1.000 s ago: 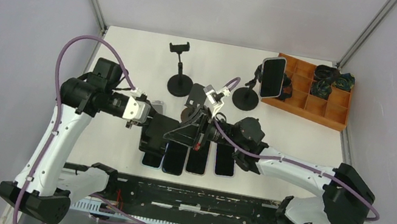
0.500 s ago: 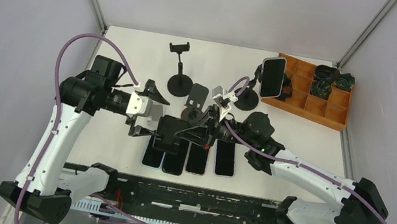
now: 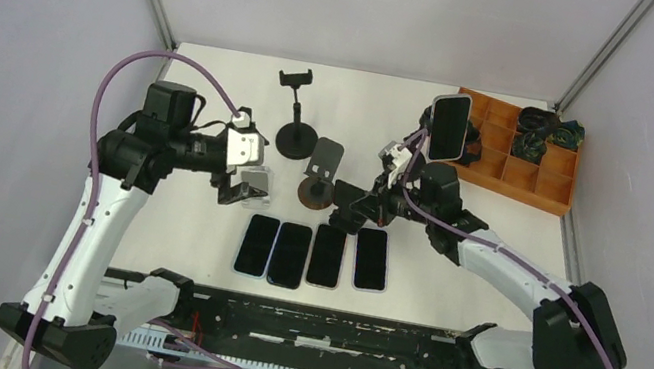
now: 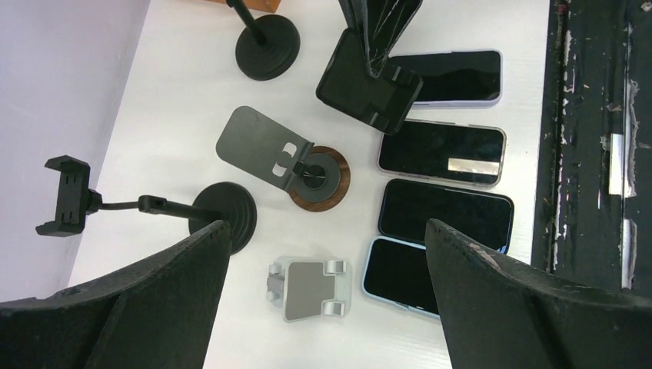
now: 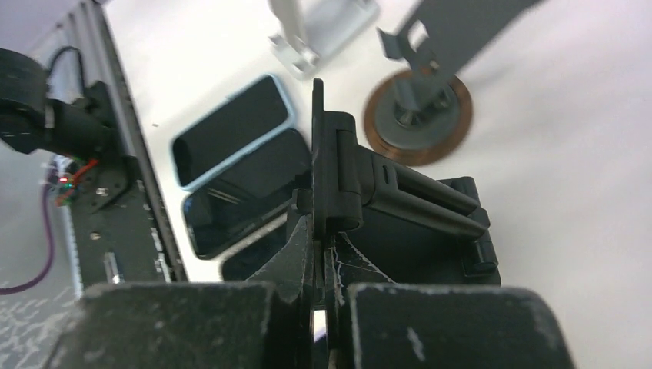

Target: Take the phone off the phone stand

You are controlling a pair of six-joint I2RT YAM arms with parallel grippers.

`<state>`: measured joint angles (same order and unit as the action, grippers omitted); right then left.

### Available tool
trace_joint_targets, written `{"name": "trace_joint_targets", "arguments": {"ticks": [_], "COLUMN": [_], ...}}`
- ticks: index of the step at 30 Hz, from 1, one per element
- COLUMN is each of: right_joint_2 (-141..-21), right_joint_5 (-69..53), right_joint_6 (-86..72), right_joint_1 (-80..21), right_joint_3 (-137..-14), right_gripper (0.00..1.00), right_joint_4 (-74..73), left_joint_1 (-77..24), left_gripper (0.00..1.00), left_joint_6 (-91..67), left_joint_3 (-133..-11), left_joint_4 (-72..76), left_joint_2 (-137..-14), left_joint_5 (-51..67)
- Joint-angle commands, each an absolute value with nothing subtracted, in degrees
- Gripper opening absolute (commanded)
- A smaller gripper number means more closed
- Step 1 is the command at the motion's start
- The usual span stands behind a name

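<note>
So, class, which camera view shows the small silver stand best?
Left wrist: the silver stand shows whole, from above, nothing covering it. Top view: small, little detail. Right wrist: blurred, cut off at the top edge.

Left gripper: was high over the 9 o'clock end of the phone row with its fingers nearly together. The fingers are now spread wide and the gripper has pulled back toward 11 o'clock, above the silver stand.

Right gripper: has carried the black folding stand from over the row's middle toward 2 o'clock, beside the wood-based stand.

Leftmost phone: was partly covered, now lies fully exposed on the counter.
</note>
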<state>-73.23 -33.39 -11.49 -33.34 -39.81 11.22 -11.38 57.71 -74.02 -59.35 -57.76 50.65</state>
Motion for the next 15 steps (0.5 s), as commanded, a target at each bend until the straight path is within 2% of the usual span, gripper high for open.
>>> {"name": "trace_joint_targets", "arguments": {"ticks": [1,8,15], "right_joint_2": [-78.99,-89.45,-93.65], "right_joint_5": [-33.54,-37.09,-36.61], "right_joint_6": [-6.24,-2.64,-0.46], "right_joint_1": [-30.10,-28.06,-27.79], "right_joint_3": [-41.54,-46.26,-47.46], "right_gripper": [0.00,0.00,0.00], "right_joint_4": [12.99,16.04,20.68], "left_joint_1": [-11.43,-11.43,-11.43], "left_gripper": [1.00,1.00,1.00], "left_joint_6": [52.62,53.08,53.59], "left_joint_3": [-73.85,-73.23,-72.98], "left_joint_4": [-56.25,-57.19,-57.56], "left_joint_2": [-57.42,-57.19,-57.52], "left_joint_5": [49.61,50.10,51.29]}}
